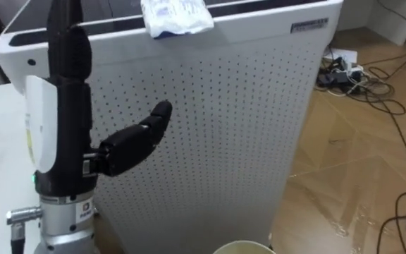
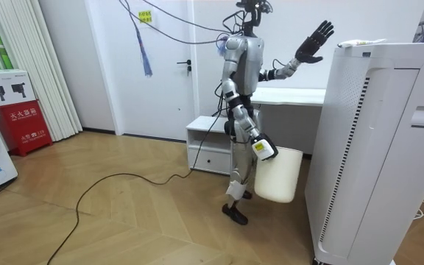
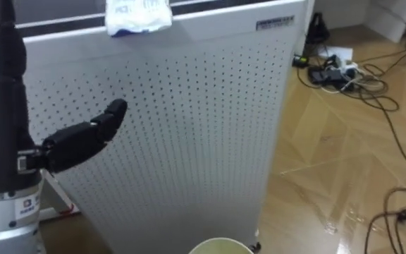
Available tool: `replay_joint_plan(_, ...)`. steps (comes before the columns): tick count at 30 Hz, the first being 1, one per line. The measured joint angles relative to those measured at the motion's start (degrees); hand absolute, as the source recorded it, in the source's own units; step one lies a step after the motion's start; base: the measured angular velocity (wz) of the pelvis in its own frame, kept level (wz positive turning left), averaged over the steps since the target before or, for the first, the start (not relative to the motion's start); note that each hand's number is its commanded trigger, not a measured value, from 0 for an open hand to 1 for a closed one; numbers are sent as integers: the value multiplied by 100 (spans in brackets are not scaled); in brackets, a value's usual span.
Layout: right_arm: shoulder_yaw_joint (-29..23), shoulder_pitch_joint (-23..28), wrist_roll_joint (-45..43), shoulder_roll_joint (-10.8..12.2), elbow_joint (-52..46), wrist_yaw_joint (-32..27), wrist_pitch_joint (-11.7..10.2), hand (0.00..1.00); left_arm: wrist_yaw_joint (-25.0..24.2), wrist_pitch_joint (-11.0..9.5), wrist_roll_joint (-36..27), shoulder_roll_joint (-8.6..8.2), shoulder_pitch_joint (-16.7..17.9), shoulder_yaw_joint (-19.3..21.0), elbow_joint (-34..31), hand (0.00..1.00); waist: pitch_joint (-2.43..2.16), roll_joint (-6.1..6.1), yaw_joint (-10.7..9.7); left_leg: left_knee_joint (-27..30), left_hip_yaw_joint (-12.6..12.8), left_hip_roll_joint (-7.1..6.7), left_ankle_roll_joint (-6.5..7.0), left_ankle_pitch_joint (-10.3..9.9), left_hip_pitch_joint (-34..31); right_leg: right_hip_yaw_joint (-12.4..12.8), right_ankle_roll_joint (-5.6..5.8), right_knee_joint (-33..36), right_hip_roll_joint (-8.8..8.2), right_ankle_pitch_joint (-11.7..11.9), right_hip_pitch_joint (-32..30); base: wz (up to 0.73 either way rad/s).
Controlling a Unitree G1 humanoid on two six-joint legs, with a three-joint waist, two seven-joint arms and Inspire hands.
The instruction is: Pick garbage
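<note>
Room view: left hand raised, fingers spread, near crumpled wrapper atop air purifier; right hand at waste bin, grip unreadable. Hasty reach could shove wrapper off.

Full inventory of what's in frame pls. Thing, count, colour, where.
wrapper: 1, white with blue, crumpled, on the cabinet's top edge
perforated cabinet: 1, white, tall, directly before the robot
bin: 1, cream, at the robot's right side
desk: 1, white, to the robot's left, beside the cabinet
drawer unit: 1, white, low, by the desk
box: 1, red, at the room view's left
cables: a tangle, dark, on the wooden floor beyond the cabinet
left hand: open, raised near the cabinet's top
right hand: at the bin's rim
</note>
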Motion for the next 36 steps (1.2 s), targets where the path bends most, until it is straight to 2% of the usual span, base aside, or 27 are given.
replay_joint_plan(1, -14, 8, 36, -21, -1, 13, -1, 100, -5, 43, 41, -3, 0, -1, -91, 0, 1, -19, -40, -237, -50, 54, -151, 104, -87, 184, 4, -89, 47, 0, 98, 44)
replay_joint_plan(2, -39, 8, 45, -39, -1, 18, -1, 100, -8, 82, 96, -5, 0, -1, -172, 0, -2, -13, -51, -459, -69, 105, -178, 186, -141, 231, 10, -121, 88, -3, 111, 27)
replay_joint_plan(3, -66, 21, 44, -54, 2, 14, 7, 100, -8, 125, 218, -2, 11, -1, -315, 0, -29, -43, 20, -534, 33, 158, -93, 251, -112, 284, 44, -187, 127, -3, 109, 3)
replay_joint_plan(5, -66, 14, 18, -83, -26, 24, 8, 100, -5, 192, 382, 6, 14, 42, -483, 0, -48, -73, 109, -603, 113, 156, -89, 256, -45, 272, 79, -412, 138, 18, 226, -14)
replay_joint_plan(7, -64, 25, -18, -108, -47, 126, 8, 100, -28, 261, 623, 29, 13, 137, -519, 0, -71, -52, 128, -734, 108, 143, -88, 256, 120, 223, 126, -685, 169, 74, 455, -10)
replay_joint_plan(12, -52, 75, -202, -95, -62, 396, 10, 100, -97, 498, 743, 39, 13, 158, -581, 0, -90, -26, 137, -944, 156, 136, -81, 260, 366, 232, 126, -855, 197, 91, 618, -5)
replay_joint_plan(18, -44, 75, -694, -94, -201, 526, 29, 100, -96, 598, 810, 40, 14, 151, -580, 0, -110, 19, 119, -1128, 205, 134, -83, 269, 554, 318, 122, -867, 240, 94, 677, -9)
replay_joint_plan(21, -42, 149, -790, -95, -347, 536, 68, 100, -91, 623, 1137, 50, 14, 135, -580, 0, -107, 44, 94, -1173, 283, 137, -83, 269, 653, 374, 116, -908, 248, 98, 754, -9)
replay_joint_plan(24, -41, 250, -789, -99, -563, 548, 74, 100, -89, 622, 1317, 60, 13, 114, -578, 0, -86, 125, 55, -1238, 345, 146, -80, 270, 762, 438, 123, -956, 265, 128, 862, -12)
replay_joint_plan(30, -42, 270, -797, -96, -631, 639, 75, 100, -92, 628, 1396, 62, 14, 94, -576, 0, -96, 232, -76, -1320, 458, 164, -77, 274, 842, 514, 123, -956, 289, 128, 863, -8)
replay_joint_plan(36, -46, 270, -880, -96, -642, 644, 81, 100, -216, 842, 1395, 154, 14, -123, -577, 0, -84, 234, -210, -1346, 469, 164, -78, 274, 838, 517, 123, -983, 288, 128, 863, 0)
